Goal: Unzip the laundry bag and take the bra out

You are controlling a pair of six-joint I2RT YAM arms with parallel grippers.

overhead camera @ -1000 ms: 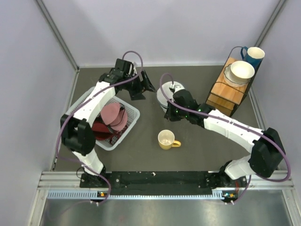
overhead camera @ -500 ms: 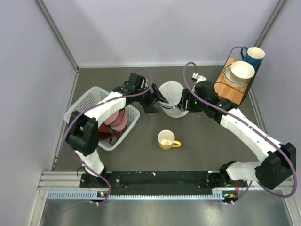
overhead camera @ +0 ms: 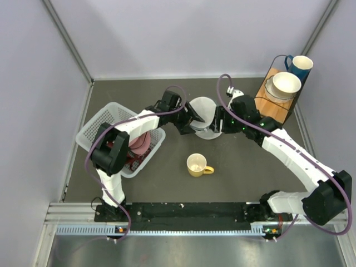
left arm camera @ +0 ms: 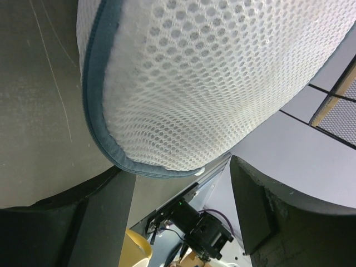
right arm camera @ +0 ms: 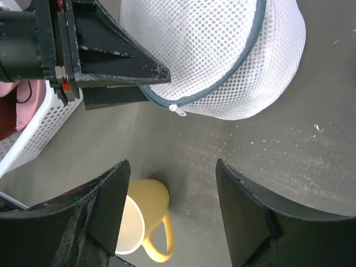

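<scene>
- The dark grey table (overhead camera: 233, 167) shows whole only in my overhead view. The wrist cameras catch patches of it.
- The white lattice plastic basket (overhead camera: 94, 119) sits at the table's left, holding pink and dark red cloth. I get all of it overhead and only a corner from the right wrist.
- The wooden block stand (overhead camera: 270, 108) at the far right carries a white bowl (overhead camera: 286, 83), with a blue mug (overhead camera: 302, 65) behind. Only the overhead view shows these.
- The white translucent mesh laundry bag (overhead camera: 201, 107), round and domed, sits on the table at the far middle, between my two grippers. Overhead it is a pale disc with the zip band showing as a line across its near part. The wrist cameras show its honeycomb mesh and the grey-blue zip band (left arm camera: 95, 111) around the rim. The band runs as one closed line wherever I can see it.
- The left gripper (overhead camera: 188, 119) is at the bag's left edge. Its own camera shows the jaws spread wide with the rim at their mouth, and a gap on either side.
- The right gripper (right arm camera: 172, 164) is just beside the bag's right side, jaws wide and holding nothing. Only table and mug show between its fingers.
- The yellow ceramic mug (overhead camera: 196, 164) stands upright nearer the arm bases, apart from the bag.
- The small white zip pull (right arm camera: 179, 109) hangs on the band just beside the left gripper's black fingertip. Overhead it is too small to make out.
</scene>
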